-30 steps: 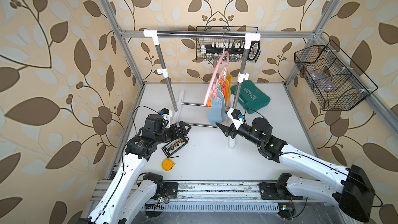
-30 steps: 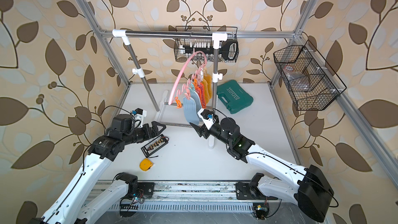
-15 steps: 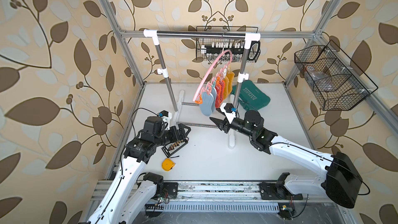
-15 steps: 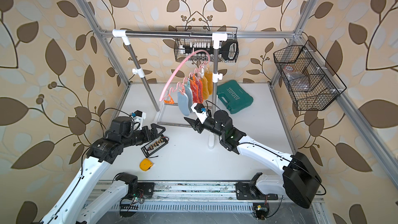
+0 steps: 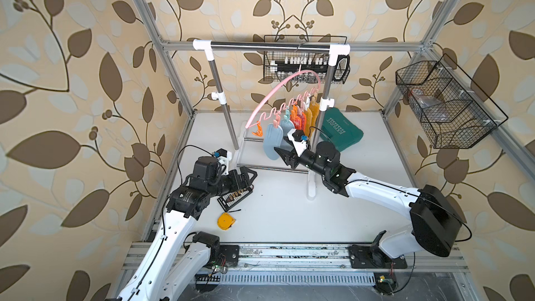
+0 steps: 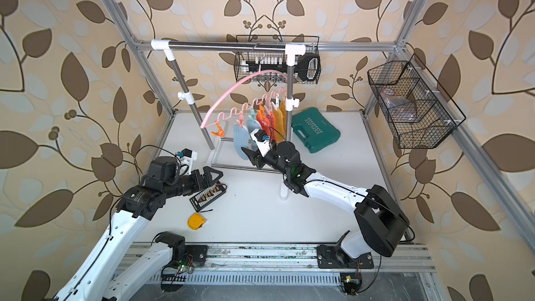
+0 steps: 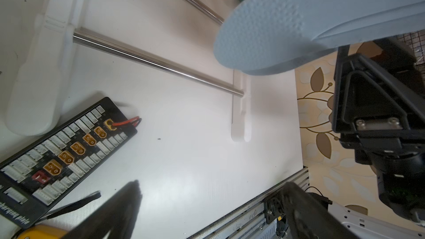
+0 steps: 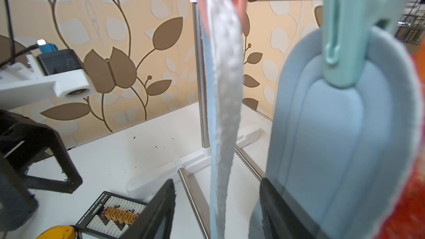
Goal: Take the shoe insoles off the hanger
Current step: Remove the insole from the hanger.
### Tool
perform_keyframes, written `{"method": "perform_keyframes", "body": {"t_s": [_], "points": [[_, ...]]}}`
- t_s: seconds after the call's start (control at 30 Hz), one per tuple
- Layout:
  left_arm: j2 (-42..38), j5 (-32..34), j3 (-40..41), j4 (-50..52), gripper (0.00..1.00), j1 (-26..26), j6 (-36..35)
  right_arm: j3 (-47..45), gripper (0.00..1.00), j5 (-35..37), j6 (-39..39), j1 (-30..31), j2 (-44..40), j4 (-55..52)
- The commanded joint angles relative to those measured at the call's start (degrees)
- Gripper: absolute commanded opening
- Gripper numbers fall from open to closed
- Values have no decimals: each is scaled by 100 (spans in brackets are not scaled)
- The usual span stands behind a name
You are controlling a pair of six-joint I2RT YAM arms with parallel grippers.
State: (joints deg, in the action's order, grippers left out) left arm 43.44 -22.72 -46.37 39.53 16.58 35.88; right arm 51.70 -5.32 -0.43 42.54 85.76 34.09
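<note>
A steel-and-white clothes rack (image 5: 272, 46) stands on the white table (image 5: 289, 215), with a green tool case (image 5: 344, 131) behind it, a black connector board (image 5: 234, 198) beside a yellow tape measure (image 5: 225, 221), and a wire basket (image 5: 447, 105) on the side wall.

Insoles hang tight-packed along the hanger (image 5: 278, 94); the only usable gap is between the front pale blue insole (image 8: 224, 88) and the second pale blue insole (image 8: 345, 145). The right gripper (image 5: 282, 157) straddles the front one edge-on with its jaws apart, clear on both sides. The rack post (image 5: 327, 85) stands just beside that arm. The base bars (image 7: 156, 63) run under the row. The connector board (image 5: 234, 198) and tape measure (image 5: 225, 221) clutter the table (image 5: 275, 212) near the wide-spread left gripper (image 5: 249, 174). The bare mid-table is passable.
</note>
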Motion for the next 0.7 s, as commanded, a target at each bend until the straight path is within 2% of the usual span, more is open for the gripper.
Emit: {"method": "perform_keyframes", "body": {"t_s": [0.0, 0.13, 0.17, 0.23, 0.3, 0.4, 0.5, 0.67], "points": [[-73, -93, -3, -18, 99, 3, -92, 247, 59, 141, 50, -23, 135, 296], [-13, -140, -87, 35, 99, 3, -109, 411, 60, 89, 61, -25, 287, 345], [-5, -151, -75, 1, 99, 3, -116, 420, 57, 41, 56, -26, 296, 402], [39, -158, -101, -12, 99, 3, -125, 442, 45, -108, 76, -21, 334, 516], [76, -216, -185, 71, 99, 3, -144, 463, 28, -289, 95, -24, 331, 546], [61, -289, -212, 46, 99, 8, -143, 448, 12, -587, 147, -26, 188, 406], [93, -412, -377, 95, 99, 3, -221, 321, 5, -784, 357, -27, -54, 251], [256, -851, -495, -190, 99, 3, -437, 137, 4, -1063, 720, -8, -550, -357]]}}
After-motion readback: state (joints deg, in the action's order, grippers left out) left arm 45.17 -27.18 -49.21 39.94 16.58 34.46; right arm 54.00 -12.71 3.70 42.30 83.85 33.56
